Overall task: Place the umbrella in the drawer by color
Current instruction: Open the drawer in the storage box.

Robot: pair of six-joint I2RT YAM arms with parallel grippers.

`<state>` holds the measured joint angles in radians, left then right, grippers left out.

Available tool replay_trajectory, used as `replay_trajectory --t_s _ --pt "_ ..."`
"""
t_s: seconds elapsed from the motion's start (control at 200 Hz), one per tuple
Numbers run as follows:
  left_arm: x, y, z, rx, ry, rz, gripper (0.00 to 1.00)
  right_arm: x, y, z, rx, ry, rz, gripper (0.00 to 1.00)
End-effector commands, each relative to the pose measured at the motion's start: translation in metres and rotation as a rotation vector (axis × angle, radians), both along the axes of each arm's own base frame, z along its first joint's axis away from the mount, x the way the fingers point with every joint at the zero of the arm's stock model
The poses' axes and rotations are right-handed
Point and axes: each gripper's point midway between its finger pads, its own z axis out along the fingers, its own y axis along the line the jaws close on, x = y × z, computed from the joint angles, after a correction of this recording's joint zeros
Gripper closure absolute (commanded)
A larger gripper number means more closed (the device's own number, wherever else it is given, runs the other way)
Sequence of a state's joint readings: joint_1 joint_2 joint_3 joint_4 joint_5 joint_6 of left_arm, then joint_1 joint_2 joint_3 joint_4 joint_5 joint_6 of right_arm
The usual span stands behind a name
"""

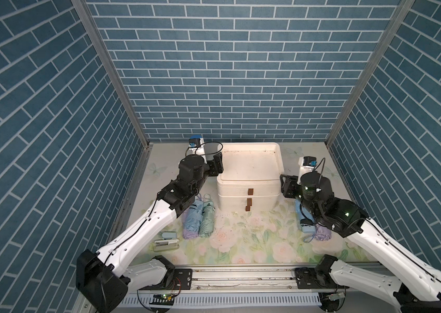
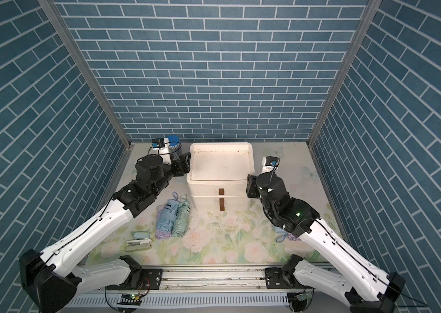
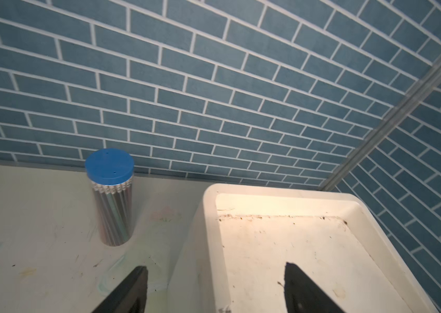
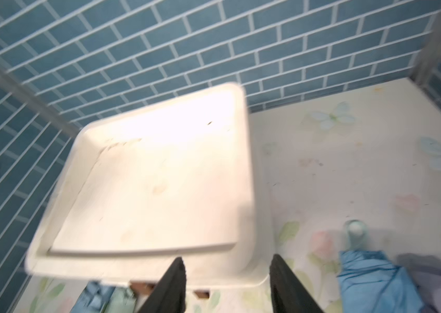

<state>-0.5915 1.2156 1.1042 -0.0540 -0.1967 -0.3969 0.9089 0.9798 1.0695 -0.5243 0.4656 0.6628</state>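
Umbrellas all lie on the surface, none in the drawer unit. Both brown handles sit flush, so the drawers are closed.
- Unit at 12 o'clock, by the back wall.
- At its 8 o'clock: light blue umbrella and mint umbrella, side by side and touching. Lilac fabric shows under the blue one.
- At its 4 o'clock: blue umbrella next to a lilac umbrella, both partly under the right arm in the top views.
- Left hand: released, fingers wide apart, straddling the unit's 9 o'clock top rim, holding nothing.
- Right hand: fingers apart around the unit's 4 o'clock corner. That view is blurred, so I cannot tell whether it touches.
- Blue-lidded pencil tube stands upright at the unit's 10 o'clock.
- Two small cases sit at 7 o'clock near the front edge.
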Motion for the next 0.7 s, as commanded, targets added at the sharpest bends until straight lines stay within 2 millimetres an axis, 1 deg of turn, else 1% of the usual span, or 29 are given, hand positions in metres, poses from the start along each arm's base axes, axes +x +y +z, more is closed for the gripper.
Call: replay_trajectory --t_s 0.0,0.075,0.135,0.22,0.325,0.405,0.455,0.535,0.695 --pt "-0.004 -0.023 -0.025 0.046 0.092 -0.130 0.21 -0.014 0.033 -0.028 -0.053 0.083 0.038 0.49" --pt "-0.005 -0.024 -0.036 0.035 0.123 -0.123 0.20 -0.014 0.059 -0.040 -0.041 0.111 0.093 0.50" --pt "-0.003 -0.019 -0.044 0.039 0.147 -0.088 0.19 -0.012 0.075 -0.049 -0.031 0.127 0.126 0.49" --pt "-0.001 -0.013 -0.052 0.057 0.171 -0.055 0.20 -0.008 0.094 -0.061 -0.032 0.143 0.159 0.50" --pt "-0.001 -0.010 -0.059 0.072 0.192 -0.036 0.22 -0.004 0.110 -0.075 -0.038 0.159 0.186 0.49" --pt "-0.002 -0.012 -0.066 0.074 0.208 -0.045 0.29 -0.001 0.114 -0.081 -0.041 0.158 0.188 0.49" --pt "-0.002 -0.014 -0.070 0.067 0.220 -0.052 0.35 0.000 0.116 -0.080 -0.038 0.153 0.185 0.48" --pt "-0.002 -0.015 -0.075 0.060 0.236 -0.056 0.41 0.001 0.117 -0.079 -0.030 0.150 0.181 0.47" --pt "-0.002 -0.018 -0.078 0.058 0.230 -0.063 0.54 0.008 0.110 -0.081 -0.054 0.147 0.122 0.49"
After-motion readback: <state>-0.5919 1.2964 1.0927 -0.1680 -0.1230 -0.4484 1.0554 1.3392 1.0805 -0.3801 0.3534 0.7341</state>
